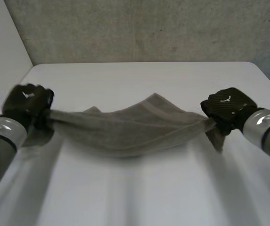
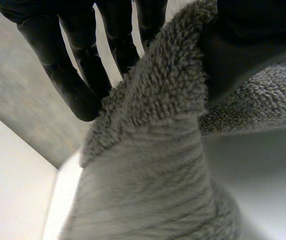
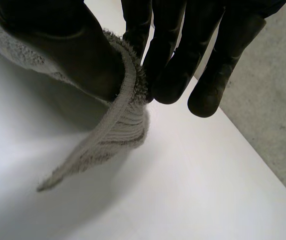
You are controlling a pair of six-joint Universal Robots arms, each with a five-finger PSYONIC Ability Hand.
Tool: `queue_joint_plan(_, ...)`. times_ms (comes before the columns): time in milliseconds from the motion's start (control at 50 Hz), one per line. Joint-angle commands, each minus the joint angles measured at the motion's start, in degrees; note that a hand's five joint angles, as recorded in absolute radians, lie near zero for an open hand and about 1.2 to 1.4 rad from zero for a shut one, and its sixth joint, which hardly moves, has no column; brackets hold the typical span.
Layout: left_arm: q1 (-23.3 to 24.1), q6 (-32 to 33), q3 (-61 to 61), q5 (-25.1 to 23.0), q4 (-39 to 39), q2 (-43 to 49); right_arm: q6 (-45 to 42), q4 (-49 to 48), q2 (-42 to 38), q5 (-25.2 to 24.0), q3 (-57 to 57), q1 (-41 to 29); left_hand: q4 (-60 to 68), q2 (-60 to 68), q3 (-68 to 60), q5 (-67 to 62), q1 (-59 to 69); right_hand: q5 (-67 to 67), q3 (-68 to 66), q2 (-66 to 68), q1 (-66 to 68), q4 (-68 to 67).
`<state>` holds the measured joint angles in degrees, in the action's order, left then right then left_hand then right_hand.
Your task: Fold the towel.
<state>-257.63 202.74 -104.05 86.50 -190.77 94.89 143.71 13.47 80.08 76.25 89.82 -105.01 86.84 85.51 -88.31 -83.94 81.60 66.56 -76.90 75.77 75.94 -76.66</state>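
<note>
Towel (image 1: 125,132), soft and limp, strung sagging above the middle of the table (image 1: 139,188) between left robot hand (image 1: 27,101) and right robot hand (image 1: 226,108), each pinching one end; probably light, floppy, best gripped at corners.

Soft, even light from above, nothing harsh. The white table (image 1: 139,197) is bright with no glare spots. The towel (image 1: 125,132) drops a faint, fuzzy-edged shadow right under its sag, mid-frame. The wall (image 1: 149,28) across the top of the frame stays a dimmer grey.
</note>
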Motion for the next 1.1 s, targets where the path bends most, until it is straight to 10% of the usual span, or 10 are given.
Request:
queue_joint_plan(20,-0.24,-2.7,-0.28,-0.28,4.44,-7.79,-7.48,11.67,8.52,-3.92,1.67,4.11,-6.84,-5.51,8.31,13.94,-1.6,3.44,-3.1,4.23,4.06,-3.34)
queue_joint_plan(300,-0.41,-2.53,-3.36,-3.97,6.29,-4.54,-26.2,28.63,12.39,-8.93,11.61,9.21,-6.84,-5.51,8.31,13.94,-1.6,-2.72,3.06,-1.93,-2.1,2.82)
queue_joint_plan(340,-0.5,-2.44,-3.01,-3.97,6.29,-3.22,-25.94,28.54,12.39,-11.46,10.12,9.03,-6.84,-5.51,8.31,13.94,-1.6,-42.41,42.75,-41.62,-41.79,42.51)
queue_joint_plan(420,-0.5,-2.44,-2.92,-4.06,6.29,-3.13,-23.49,27.84,11.95,-14.54,7.05,9.03,-6.84,-5.51,8.31,13.94,-1.6,-66.56,66.9,-65.77,-65.94,66.66)
queue_joint_plan(680,-1.56,-1.39,-2.83,-4.06,6.29,-3.22,-1.06,19.4,-5.28,-18.42,-12.39,2.09,-6.84,-5.51,8.31,13.94,-1.6,-66.56,66.9,-65.77,-65.94,66.66)
queue_joint_plan(880,-1.21,-1.39,-3.09,-4.06,6.2,-3.04,5.35,3.08,-25.47,-4.46,-28.72,-8.62,-6.84,-5.51,8.31,13.94,-1.6,-66.56,66.9,-65.77,-65.94,66.66)
queue_joint_plan(1100,-0.68,-1.39,-2.92,-3.97,5.85,-3.04,5.97,-5.21,-35.6,-1.19,-35.5,-12.06,-6.84,-5.51,8.31,13.94,-1.6,-61.43,61.77,-60.64,-60.81,61.53)
